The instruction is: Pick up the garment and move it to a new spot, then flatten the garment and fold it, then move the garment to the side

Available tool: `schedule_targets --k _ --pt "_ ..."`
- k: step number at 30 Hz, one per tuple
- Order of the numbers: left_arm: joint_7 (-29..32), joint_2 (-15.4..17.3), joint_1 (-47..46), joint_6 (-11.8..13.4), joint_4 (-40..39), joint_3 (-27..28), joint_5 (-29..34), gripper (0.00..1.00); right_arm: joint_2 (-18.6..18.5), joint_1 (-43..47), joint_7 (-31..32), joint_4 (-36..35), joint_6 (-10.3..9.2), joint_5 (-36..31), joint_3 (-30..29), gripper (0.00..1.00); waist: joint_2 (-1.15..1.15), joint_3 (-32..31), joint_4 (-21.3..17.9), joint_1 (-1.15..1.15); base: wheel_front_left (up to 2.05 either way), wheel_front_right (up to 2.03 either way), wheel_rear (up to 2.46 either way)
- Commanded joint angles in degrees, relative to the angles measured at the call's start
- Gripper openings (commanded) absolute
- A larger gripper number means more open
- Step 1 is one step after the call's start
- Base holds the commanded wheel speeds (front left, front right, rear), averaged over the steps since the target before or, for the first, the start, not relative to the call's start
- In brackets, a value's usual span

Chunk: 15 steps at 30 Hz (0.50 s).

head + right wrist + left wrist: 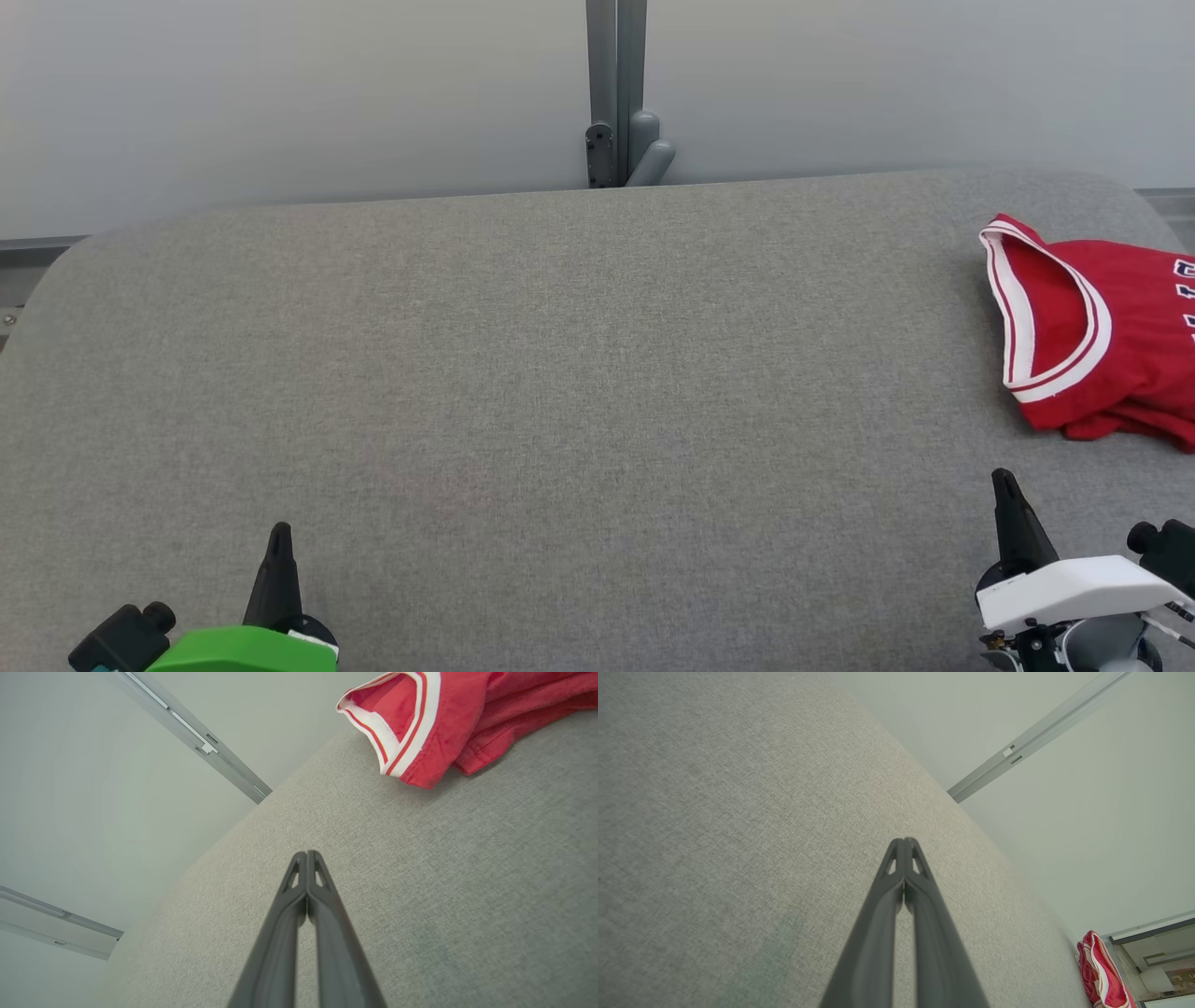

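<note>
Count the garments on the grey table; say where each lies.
1. A crumpled red jersey with white trim lies at the far right of the grey fabric-covered table, ahead of the right gripper. It runs past the view's edge; more may be hidden.

Grey fabric tabletop (523,373) — pale wall (280,93)

Left end effector (279,532) and right end effector (1004,478) both closed, empty.
</note>
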Motion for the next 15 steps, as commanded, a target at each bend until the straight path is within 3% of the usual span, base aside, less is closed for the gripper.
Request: schedule_targets --k 1,15 --pt "0.4 0.2 -1.5 -0.4 -0.9 0.4 -1.5 0.0 -0.1 -1.5 0.4 -0.9 -0.03 2.0 -0.3 0.0 0.0 0.0 0.0 0.0 0.0 0.0 0.0" --pt "2.9 0.3 -2.9 -0.6 -1.4 1.3 -10.9 0.0 0.2 -2.5 2.9 -1.1 -0.04 12.5 -0.5 0.0 0.0 0.0 -0.2 0.0 0.0 0.0 0.0"
